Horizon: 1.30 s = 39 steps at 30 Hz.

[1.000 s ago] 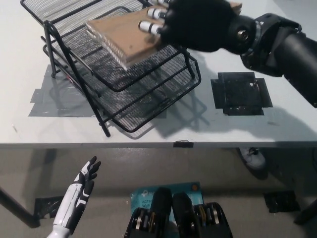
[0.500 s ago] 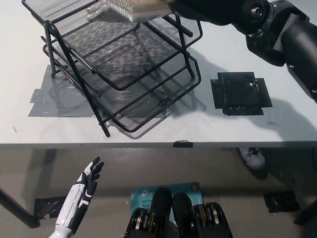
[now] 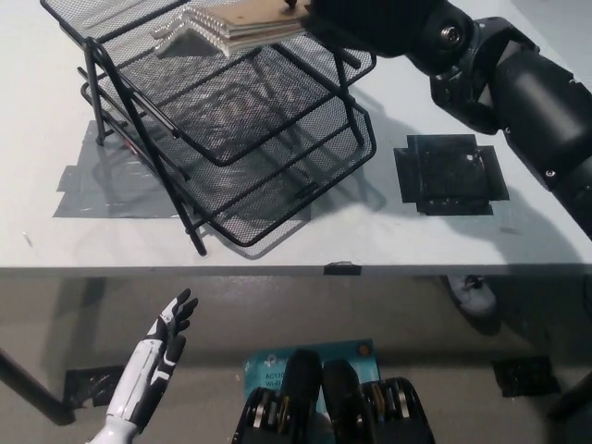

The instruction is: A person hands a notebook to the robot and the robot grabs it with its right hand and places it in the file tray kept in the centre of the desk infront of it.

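The notebook (image 3: 236, 23) was held in the air above the black mesh file tray (image 3: 222, 129), up against the picture's upper edge, its stacked page edges facing left and its brown cover partly cut off by the frame. The black right hand (image 3: 370, 20) reached in from the right along the same upper edge, meeting the notebook's right end over the tray's top-right rim; its fingers were closed on the notebook. The tray's two lower tiers stood bare, stepped forward toward the desk's front edge, with open white desk (image 3: 518, 240) to their right. A black taped square (image 3: 450, 174) sat on that open stretch, well apart from the tray, under the right forearm. Grey tape (image 3: 88, 190) lay beside the tray's left legs. The white left hand (image 3: 166, 328) hung below the desk's front edge at lower left, fingers spread and holding nothing.
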Each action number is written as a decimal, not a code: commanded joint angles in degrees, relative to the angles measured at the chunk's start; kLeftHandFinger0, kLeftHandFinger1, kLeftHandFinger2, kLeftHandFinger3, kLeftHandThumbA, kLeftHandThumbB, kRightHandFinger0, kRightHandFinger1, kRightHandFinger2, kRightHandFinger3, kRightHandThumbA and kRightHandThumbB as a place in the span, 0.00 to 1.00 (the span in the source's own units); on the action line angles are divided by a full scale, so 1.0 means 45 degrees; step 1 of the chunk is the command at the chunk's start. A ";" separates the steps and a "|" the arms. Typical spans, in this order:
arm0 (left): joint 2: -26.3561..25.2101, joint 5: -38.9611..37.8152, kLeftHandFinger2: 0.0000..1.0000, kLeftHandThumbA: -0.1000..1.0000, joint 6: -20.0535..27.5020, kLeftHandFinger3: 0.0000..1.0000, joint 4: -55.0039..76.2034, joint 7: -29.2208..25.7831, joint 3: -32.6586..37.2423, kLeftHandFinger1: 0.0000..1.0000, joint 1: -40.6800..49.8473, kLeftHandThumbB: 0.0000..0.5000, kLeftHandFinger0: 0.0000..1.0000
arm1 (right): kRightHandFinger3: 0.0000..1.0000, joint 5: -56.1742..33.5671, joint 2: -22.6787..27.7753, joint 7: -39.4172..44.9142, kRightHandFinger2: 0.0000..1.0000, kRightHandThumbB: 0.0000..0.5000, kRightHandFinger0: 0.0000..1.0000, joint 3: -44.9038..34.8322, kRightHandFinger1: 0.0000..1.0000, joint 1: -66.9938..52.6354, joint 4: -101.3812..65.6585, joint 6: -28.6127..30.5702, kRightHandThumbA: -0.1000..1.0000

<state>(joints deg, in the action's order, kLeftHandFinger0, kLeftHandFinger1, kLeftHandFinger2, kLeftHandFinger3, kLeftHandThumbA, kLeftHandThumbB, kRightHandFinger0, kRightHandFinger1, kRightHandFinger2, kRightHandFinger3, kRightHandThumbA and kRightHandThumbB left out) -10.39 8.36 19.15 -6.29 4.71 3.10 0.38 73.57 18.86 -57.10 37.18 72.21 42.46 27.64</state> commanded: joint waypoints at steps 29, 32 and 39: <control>-0.0335 0.0542 1.00 1.00 -0.0158 1.00 0.0781 0.0156 0.0277 1.00 -0.0310 0.79 1.00 | 0.00 0.0683 0.0473 -0.1151 0.00 0.06 0.00 0.5036 0.00 -0.1792 -0.0784 -0.0158 0.84; -0.0328 0.0502 1.00 1.00 -0.0153 1.00 0.0758 0.0150 0.0284 1.00 -0.0298 0.78 1.00 | 0.01 0.0900 0.0402 -0.1373 0.00 0.04 0.00 0.4824 0.00 -0.1614 -0.0508 -0.0159 0.85; -0.0329 0.0446 1.00 1.00 -0.0184 1.00 0.0732 0.0139 0.0270 1.00 -0.0296 0.79 1.00 | 0.01 0.0643 0.0419 -0.1443 0.00 0.00 0.00 0.4657 0.00 -0.1099 -0.0279 -0.0159 0.82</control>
<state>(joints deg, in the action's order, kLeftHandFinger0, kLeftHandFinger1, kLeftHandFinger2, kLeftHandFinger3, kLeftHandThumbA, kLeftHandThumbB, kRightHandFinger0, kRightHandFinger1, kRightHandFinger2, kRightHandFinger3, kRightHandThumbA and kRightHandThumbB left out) -11.08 10.19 17.95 -4.60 5.02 4.26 -0.93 76.52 21.22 -62.52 57.73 64.64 40.63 25.91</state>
